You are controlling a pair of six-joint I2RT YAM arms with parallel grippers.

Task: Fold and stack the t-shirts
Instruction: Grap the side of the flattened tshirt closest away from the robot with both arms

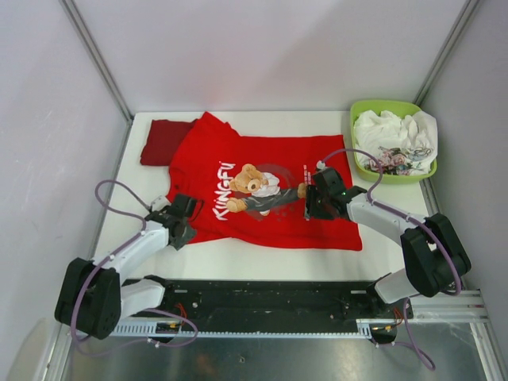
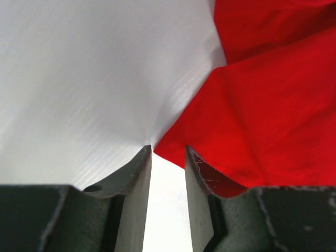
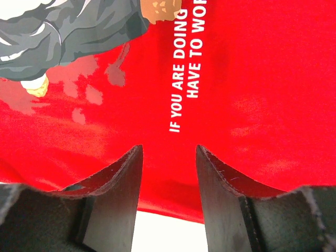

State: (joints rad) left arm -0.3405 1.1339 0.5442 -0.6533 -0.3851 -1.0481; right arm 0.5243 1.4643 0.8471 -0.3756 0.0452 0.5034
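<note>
The table (image 1: pixel 262 258) is white and flat. A bright red t-shirt (image 1: pixel 278 163) lies spread out over the middle of it, with the picture side up. It shows a bear and white letters. Its neck end points to 9 o'clock and its bottom edge to 3 o'clock. A dark red t-shirt (image 1: pixel 163 141) lies folded at 10 o'clock, and one sleeve of the bright one lies over its edge. A green basket (image 1: pixel 385 105) sits at 2 o'clock. A bare white strip shows at 6 o'clock.

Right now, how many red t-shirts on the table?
2. Bright red bear t-shirt spread flat mid-table; darker red t-shirt folded at the far-left corner, partly under it. More may be hidden in the basket.
</note>
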